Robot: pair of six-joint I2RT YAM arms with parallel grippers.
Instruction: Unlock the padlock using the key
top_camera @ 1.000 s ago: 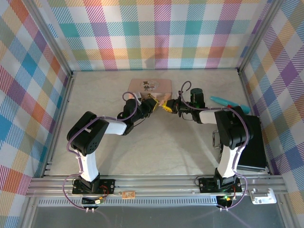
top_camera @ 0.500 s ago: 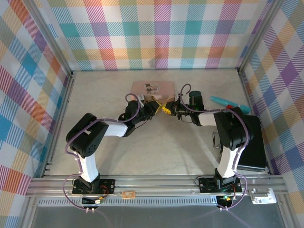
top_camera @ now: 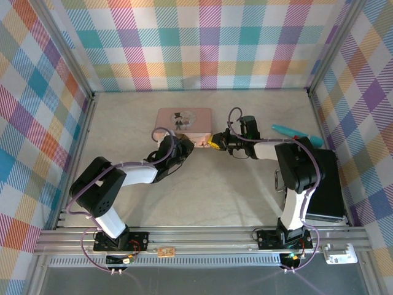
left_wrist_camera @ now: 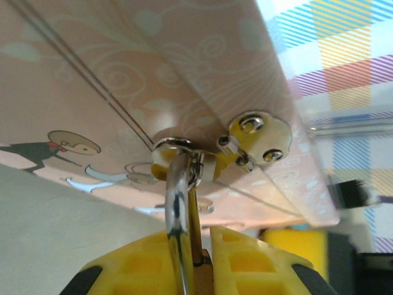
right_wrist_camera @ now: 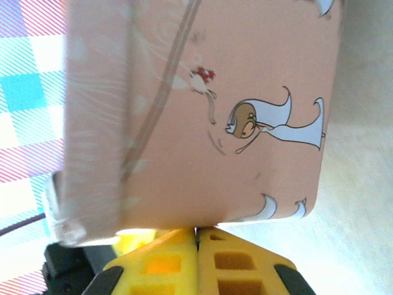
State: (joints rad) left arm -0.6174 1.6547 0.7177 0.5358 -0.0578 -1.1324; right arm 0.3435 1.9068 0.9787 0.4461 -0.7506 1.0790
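Observation:
In the left wrist view my left gripper [left_wrist_camera: 202, 232] is shut on the padlock [left_wrist_camera: 178, 209]. Its brass body sits between the yellow fingers, and its silver shackle runs up through the ring of the clasp [left_wrist_camera: 255, 136] on the pink tin [left_wrist_camera: 123, 74]. From above, the left gripper [top_camera: 195, 143] is at the middle of the tin's [top_camera: 184, 118] front side, with the right gripper [top_camera: 214, 142] just to its right. My right gripper [right_wrist_camera: 197, 231] has its fingers pressed together below the tin's lid [right_wrist_camera: 245, 92]. The key is hidden; only a thin dark line shows in the seam between those fingertips.
A teal pen-like tool [top_camera: 293, 132] lies at the back right. A black block [top_camera: 325, 181] lies along the right wall beside the right arm. Checked walls close in the table [top_camera: 209, 190] on three sides.
The pink tin has shifted left and slightly nearer, and the left arm has swung left and lower with it. The right gripper has stayed almost where it was.

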